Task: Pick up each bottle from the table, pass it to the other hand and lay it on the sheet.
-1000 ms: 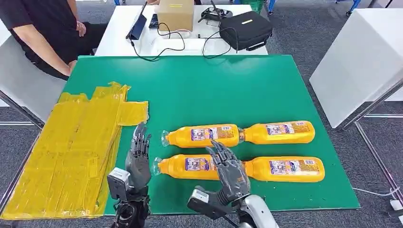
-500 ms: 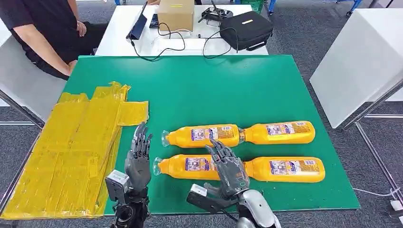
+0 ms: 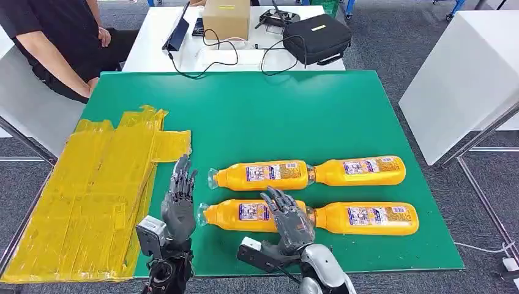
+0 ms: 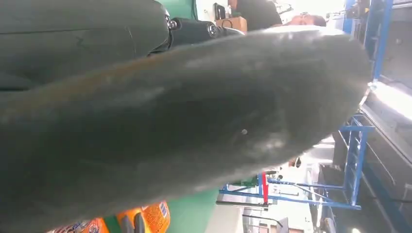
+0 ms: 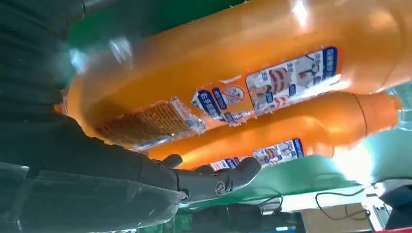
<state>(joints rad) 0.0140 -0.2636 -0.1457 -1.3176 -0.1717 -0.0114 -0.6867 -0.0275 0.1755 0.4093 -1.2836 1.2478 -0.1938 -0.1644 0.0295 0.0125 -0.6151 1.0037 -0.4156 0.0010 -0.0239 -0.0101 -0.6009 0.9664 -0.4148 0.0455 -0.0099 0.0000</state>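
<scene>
Right now my right hand (image 3: pixel 289 222) is over the near left bottle (image 3: pixel 245 215), with its fingers spread across the middle of that bottle beside the label; I cannot tell whether the fingers really close on it or only rest on top, and the bottle lies flat on the green bench (image 3: pixel 263 110). From the right wrist camera this bottle (image 5: pixel 233 82) is very close to the palm and the dark fingers (image 5: pixel 228 178) reach out beside it, not clearly wrapped around it. My left hand (image 3: pixel 177 205) stands just to the left of the bottle's cap end, with straight fingers pointing away from me, a little apart, and nothing is in it. Four orange bottles lie on their sides in two rows, each pair end to end: the far left bottle (image 3: pixel 260 174), the far right bottle (image 3: pixel 361 171) and the near right bottle (image 3: pixel 370 218), together with the one under my right hand. The yellow sheet (image 3: pixel 92 196) is spread on the left part of the bench, wrinkled, and no bottle lies on it. Behind the green bench there is a white table (image 3: pixel 153 43) with a cardboard box (image 3: pixel 226 18), a black bag (image 3: pixel 318 38) and some cables. A person (image 3: pixel 55 43) in a dark shirt sits at the far left corner.
</scene>
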